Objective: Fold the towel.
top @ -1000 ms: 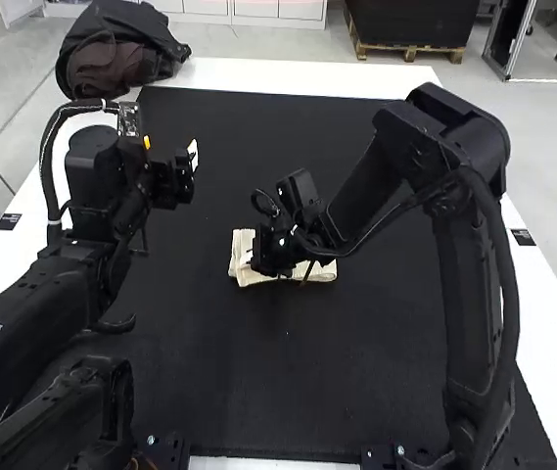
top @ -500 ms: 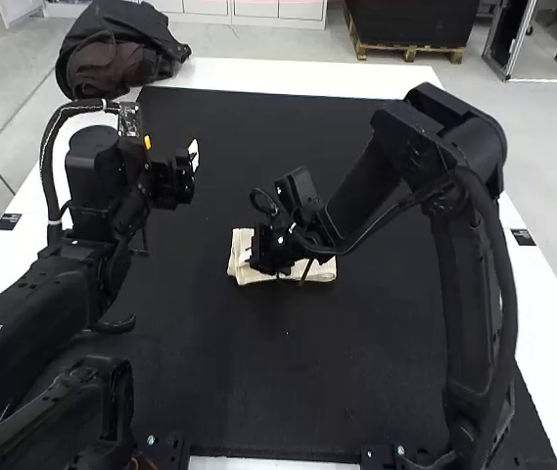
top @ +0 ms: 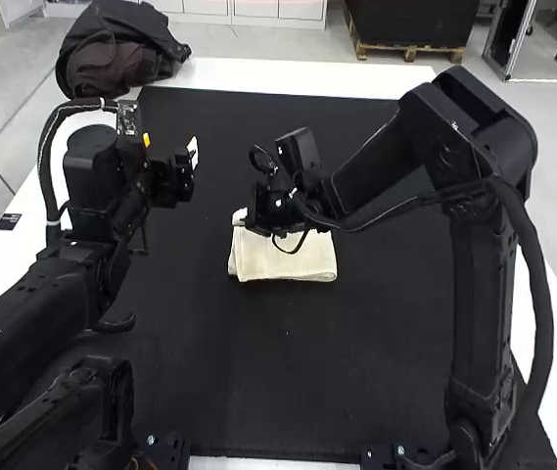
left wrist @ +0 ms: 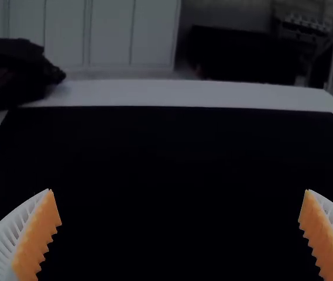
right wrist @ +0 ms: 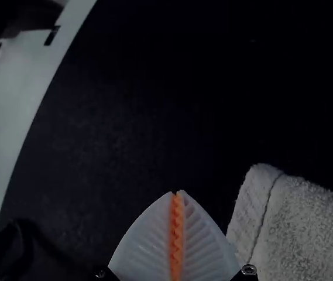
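The cream towel (top: 283, 260) lies folded into a small rectangle near the middle of the black mat, with layered edges at its left side. My right gripper (top: 242, 217) is at the towel's far left corner. In the right wrist view the right gripper (right wrist: 177, 193) is shut, its orange pads pressed together, with the towel (right wrist: 309, 225) beside it and nothing visible between the pads. Over the mat's left part, away from the towel, is my left gripper (top: 192, 157). The left wrist view has the left gripper (left wrist: 179, 190) wide open, nothing between its fingers.
A black mat (top: 356, 392) covers most of the white table (top: 288, 74). A dark bag (top: 116, 49) rests at the far left corner. The right arm reaches across the mat's right half, and its cable hangs over the towel.
My right gripper has moved from over the towel's middle toward its far edge, uncovering more of the cloth. The towel and left arm look unmoved.
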